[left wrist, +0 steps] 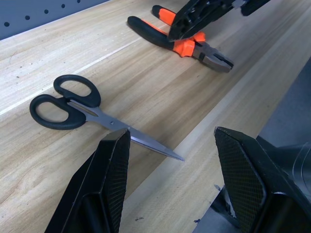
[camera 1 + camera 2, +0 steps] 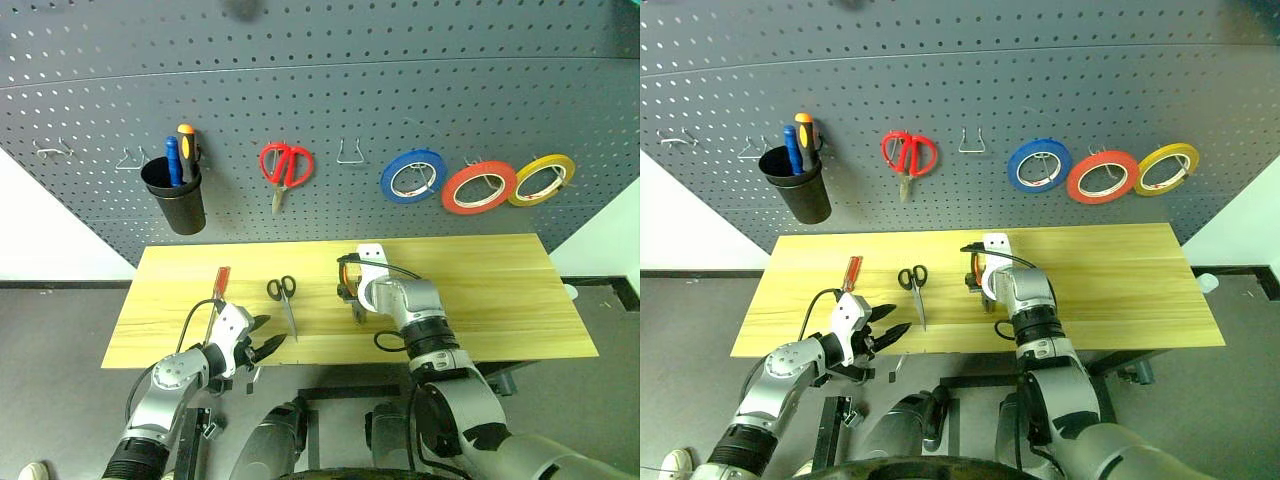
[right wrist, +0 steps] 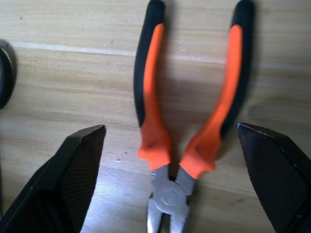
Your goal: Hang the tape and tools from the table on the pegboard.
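Observation:
The orange-and-black pliers (image 3: pixel 187 121) lie flat on the table (image 2: pixel 480 300). My right gripper (image 2: pixel 352 298) hangs open just above them, one finger on each side of the handles. To its left lie the black-handled scissors (image 2: pixel 283 292) and, further left, the red-handled screwdriver (image 2: pixel 222 280). Over the table's front edge, near the scissors' blade tip, my left gripper (image 2: pixel 265 348) is open and holds nothing. The red tape (image 2: pixel 479 187) hangs on a hook of the pegboard (image 2: pixel 330 80).
On the pegboard hang a black cup (image 2: pixel 177 195) holding blue and yellow-handled screwdrivers, red scissors (image 2: pixel 285 165), a blue roll (image 2: pixel 413 175) and a yellow roll (image 2: pixel 541 179). Bare wire hooks (image 2: pixel 351 153) sit between them. The table's right half is bare wood.

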You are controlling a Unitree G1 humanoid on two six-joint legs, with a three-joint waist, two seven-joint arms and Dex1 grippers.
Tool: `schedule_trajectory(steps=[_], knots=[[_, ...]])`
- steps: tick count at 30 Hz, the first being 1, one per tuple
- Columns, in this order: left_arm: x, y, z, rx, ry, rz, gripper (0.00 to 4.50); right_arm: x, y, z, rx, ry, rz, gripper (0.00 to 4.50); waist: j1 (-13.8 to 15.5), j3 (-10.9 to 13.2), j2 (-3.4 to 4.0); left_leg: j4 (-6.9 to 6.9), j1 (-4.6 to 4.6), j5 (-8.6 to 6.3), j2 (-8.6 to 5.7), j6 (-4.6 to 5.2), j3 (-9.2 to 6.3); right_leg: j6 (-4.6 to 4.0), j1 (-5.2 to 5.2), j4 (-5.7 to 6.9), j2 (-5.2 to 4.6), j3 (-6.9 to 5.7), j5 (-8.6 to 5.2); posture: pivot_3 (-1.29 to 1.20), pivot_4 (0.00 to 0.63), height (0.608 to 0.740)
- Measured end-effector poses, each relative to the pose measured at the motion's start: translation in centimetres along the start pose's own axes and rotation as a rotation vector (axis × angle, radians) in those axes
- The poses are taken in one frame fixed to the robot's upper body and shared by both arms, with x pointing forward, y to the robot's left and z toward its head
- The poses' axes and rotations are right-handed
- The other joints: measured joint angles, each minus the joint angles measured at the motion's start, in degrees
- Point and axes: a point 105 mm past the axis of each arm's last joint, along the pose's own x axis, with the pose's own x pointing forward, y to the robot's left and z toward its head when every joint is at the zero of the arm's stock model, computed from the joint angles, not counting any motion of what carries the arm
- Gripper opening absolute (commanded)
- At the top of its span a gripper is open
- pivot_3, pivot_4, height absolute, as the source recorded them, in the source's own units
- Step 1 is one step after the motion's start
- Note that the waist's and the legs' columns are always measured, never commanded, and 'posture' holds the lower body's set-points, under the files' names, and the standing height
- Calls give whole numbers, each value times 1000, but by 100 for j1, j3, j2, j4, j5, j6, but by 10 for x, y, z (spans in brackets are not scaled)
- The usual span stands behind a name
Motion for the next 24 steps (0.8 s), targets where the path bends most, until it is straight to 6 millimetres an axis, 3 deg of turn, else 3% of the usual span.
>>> schedule_trajectory(steps=[12,18,19,24], knots=[[0,0,0,-3,-3,-2,2871,17,3,-4,-72,27,-56,4485,-3,0,0,0,1,4,0,-6,-1,0,0,6,1,0,0,-24,140,740],[-1,-1,0,-8,-3,-3,2871,19,-1,-4,-93,21,-80,2545,-7,-1,-1,0,3,6,0,-9,-2,0,0,9,2,0,1,-24,141,740],[-1,-1,0,-8,-3,-3,2871,19,-1,-5,-94,21,-80,2377,-7,-1,-1,1,4,6,1,-9,-2,-1,0,10,2,0,1,-24,142,740],[-1,-2,-2,-11,-1,-4,2871,19,-2,-5,-101,21,-84,2371,-3,-1,-1,1,4,7,1,-10,-2,-1,0,11,2,0,1,-24,142,740]])
